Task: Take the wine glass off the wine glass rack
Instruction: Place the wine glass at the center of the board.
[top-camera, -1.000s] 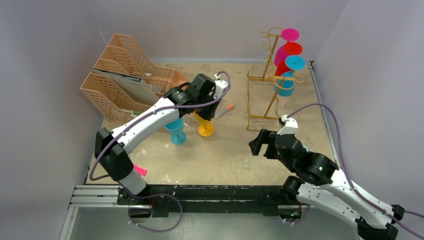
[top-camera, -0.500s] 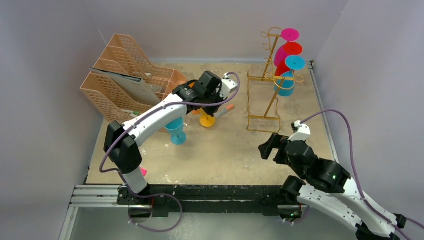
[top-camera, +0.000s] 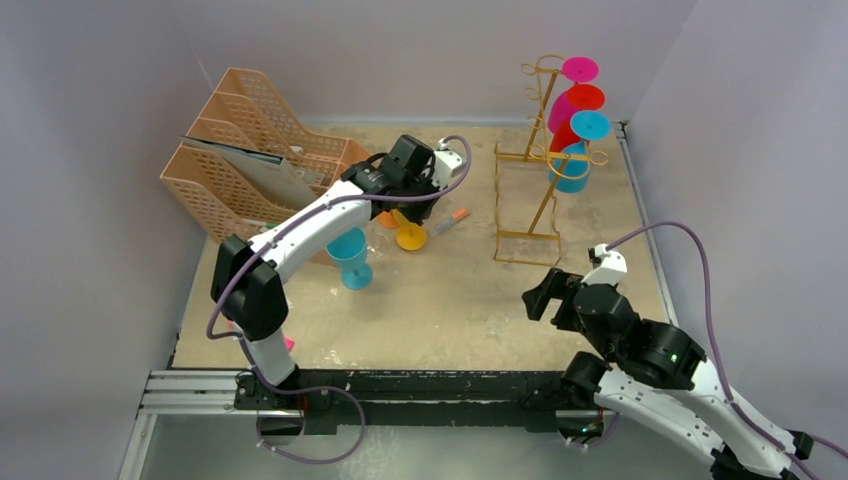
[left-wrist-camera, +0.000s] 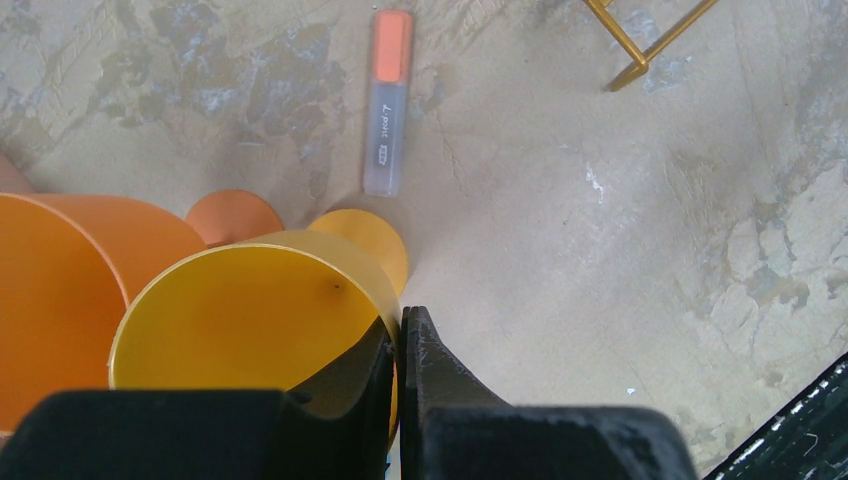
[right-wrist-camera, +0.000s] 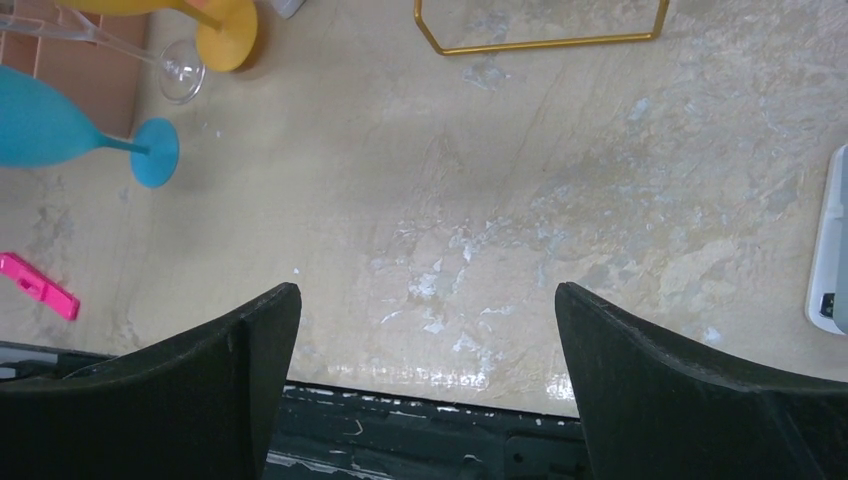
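Observation:
The gold wire wine glass rack (top-camera: 528, 150) stands at the back right, with pink, red and blue wine glasses (top-camera: 573, 110) hanging from its hooks. My left gripper (left-wrist-camera: 397, 325) is shut on the rim of a yellow wine glass (left-wrist-camera: 240, 310), one finger inside the bowl and one outside. That yellow glass (top-camera: 408, 232) leans over the middle of the table, well left of the rack. My right gripper (right-wrist-camera: 428, 300) is open and holds nothing, well above the near right part of the table.
A blue glass (top-camera: 350, 257) and a clear glass (right-wrist-camera: 180, 75) stand by the peach lattice organiser (top-camera: 250, 160). An orange glass (left-wrist-camera: 60, 290) sits beside the yellow one. An orange-capped marker (left-wrist-camera: 388, 100) lies ahead of the left gripper. A pink item (right-wrist-camera: 40, 285) lies near the front left edge.
The left arm carried the yellow glass a little farther back, away from the near edge. The right arm drew back toward the near right and stayed open.

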